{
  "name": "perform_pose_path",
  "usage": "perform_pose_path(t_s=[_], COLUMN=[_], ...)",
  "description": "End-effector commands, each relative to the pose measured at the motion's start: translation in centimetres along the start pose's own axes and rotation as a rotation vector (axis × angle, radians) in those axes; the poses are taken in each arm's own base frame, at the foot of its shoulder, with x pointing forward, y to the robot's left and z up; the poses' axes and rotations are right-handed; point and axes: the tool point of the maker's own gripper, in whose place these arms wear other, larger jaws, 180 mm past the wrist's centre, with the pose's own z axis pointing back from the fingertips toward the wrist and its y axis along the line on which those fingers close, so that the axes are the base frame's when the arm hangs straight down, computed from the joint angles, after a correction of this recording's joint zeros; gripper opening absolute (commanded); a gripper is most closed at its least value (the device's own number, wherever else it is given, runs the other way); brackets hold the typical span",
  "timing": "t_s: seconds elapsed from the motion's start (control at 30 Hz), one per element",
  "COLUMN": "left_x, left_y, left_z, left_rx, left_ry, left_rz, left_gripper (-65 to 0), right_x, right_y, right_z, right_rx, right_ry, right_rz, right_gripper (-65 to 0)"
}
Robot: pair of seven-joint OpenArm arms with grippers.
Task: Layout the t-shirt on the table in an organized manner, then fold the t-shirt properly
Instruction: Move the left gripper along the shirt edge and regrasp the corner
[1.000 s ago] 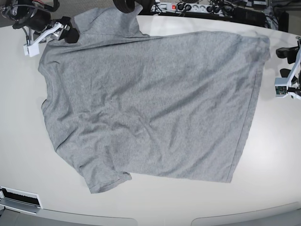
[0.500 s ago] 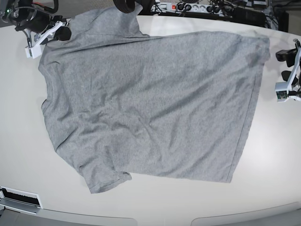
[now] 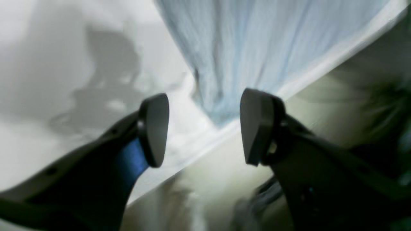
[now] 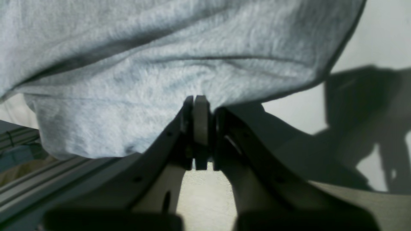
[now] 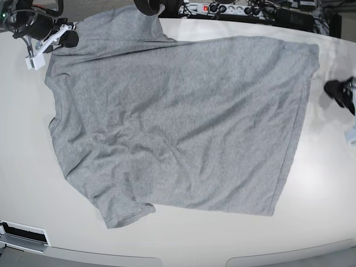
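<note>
The heather-grey t-shirt lies spread on the white table with its plain side up, collar to the left and hem to the right. My right gripper is at the shirt's far left sleeve edge. The right wrist view shows its jaws pressed together with the t-shirt bunched at their tips. My left gripper hangs off the shirt's right hem near the frame edge. In the left wrist view it stands open, holding nothing, with the t-shirt's hem corner just beyond its fingers.
A power strip with cables and a dark round object sit along the table's back edge. The sleeve beside my right gripper hangs past the table edge over a metal rail. Bare tabletop surrounds the shirt in front and at the right.
My right gripper has shut on the sleeve edge and drawn slightly left. My left arm has turned and moved down and toward the front, still beside the hem.
</note>
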Motion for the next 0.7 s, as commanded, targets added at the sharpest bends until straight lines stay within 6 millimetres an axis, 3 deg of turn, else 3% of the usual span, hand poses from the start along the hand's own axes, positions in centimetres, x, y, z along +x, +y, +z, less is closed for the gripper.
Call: perform_pose_path(t_s=[0.0, 0.07, 0.17, 0.33, 0.5, 0.67], left_x=[0.8, 0.8, -1.5, -4.9, -7.9, -10.6], left_y=[1.0, 1.6, 3.0, 3.4, 3.0, 1.6], left_z=[2.1, 3.0, 3.8, 4.1, 3.4, 1.3], left_rx=[0.004, -0.046, -0.037, -0.026, -0.042, -0.092], left_ry=[-0.057, -0.121, -0.125, -0.133, -0.171, -0.258], left_rz=[0.025, 0.134, 0.239, 0.321, 0.411, 0.531], left_gripper=[-28.8, -28.8, -29.6, -31.2, -31.2, -31.2], right_x=[0.5, 0.5, 0.6, 1.2, 1.2, 1.2], right_y=[-0.1, -0.1, -0.1, 0.5, 0.6, 0.6], right_z=[0.5, 0.5, 0.5, 0.5, 0.5, 0.5], right_rx=[0.000, 0.000, 0.003, 0.036, 0.042, 0.042], right_ry=[-0.015, -0.014, -0.017, -0.049, -0.050, -0.050], right_rz=[0.011, 0.012, 0.010, -0.004, 0.006, 0.005], right_gripper=[-65.0, -65.0, -65.0, -65.0, -65.0, -65.0])
